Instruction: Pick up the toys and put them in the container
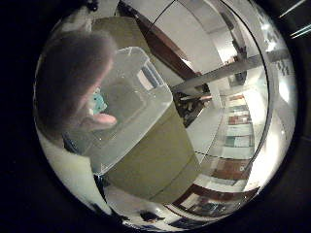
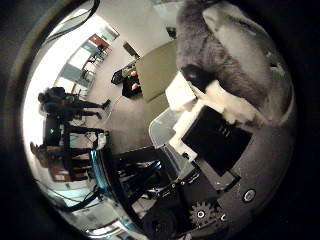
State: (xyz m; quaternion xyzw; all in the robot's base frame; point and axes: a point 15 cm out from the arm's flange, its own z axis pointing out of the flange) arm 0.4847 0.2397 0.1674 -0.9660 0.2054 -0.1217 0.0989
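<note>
A fuzzy grey plush toy (image 2: pixel 220 55) with a pale belly fills much of the thumb side view, close to the palm. My right hand (image 2: pixel 210 135) has its white and black fingers curled round it. The same toy (image 1: pixel 73 77) hangs over a clear plastic container (image 1: pixel 146 111) standing on an olive table (image 1: pixel 160 165). Inside the container lies a small teal toy (image 1: pixel 98 103), partly hidden by the plush toy's pinkish end (image 1: pixel 102 120).
The table's edge (image 1: pixel 194 160) drops to a pale floor close beside the container. A dark bag with orange items (image 2: pixel 131 85) lies on the floor by the table. Dark equipment stands (image 2: pixel 75 145) are farther off in the room.
</note>
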